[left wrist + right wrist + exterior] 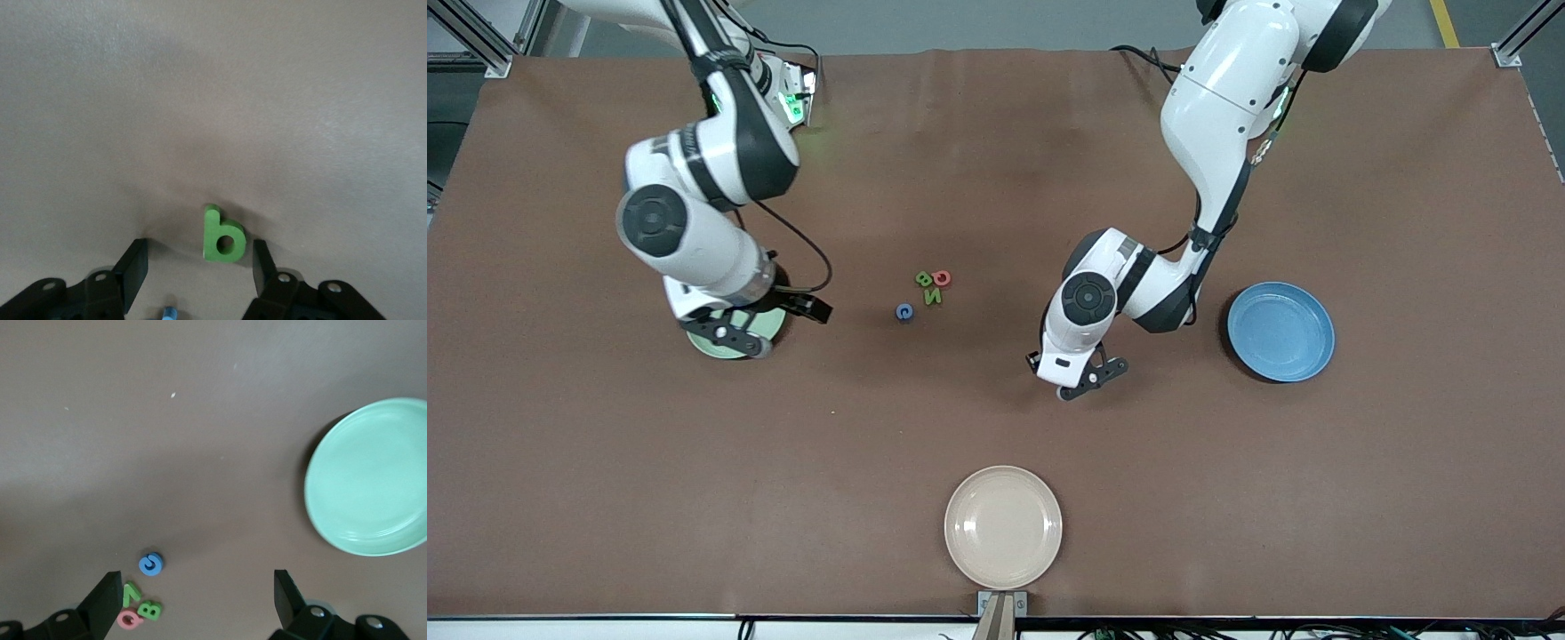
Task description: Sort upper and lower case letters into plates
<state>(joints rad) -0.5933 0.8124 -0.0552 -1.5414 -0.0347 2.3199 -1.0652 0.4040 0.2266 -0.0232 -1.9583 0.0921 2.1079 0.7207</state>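
Left gripper (pixel 197 267) low at the table, fingers part-spread astride small green chunky lowercase letter (pixel 223 236) — we judge a pickup | right gripper (pixel 193 597) waits wide, empty, above pale green round plate (pixel 370 477) | bright blue round plate (pixel 1280 332) empty — capital letters (pixel 927 289) clustered mid-table

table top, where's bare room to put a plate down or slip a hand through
Bare: the stretch between the cream plate and the left gripper, and the strip from the letter cluster up toward the arm bases. Crowded: the green plate sits under the right gripper; the left gripper straddles a green letter, close by the blue plate.
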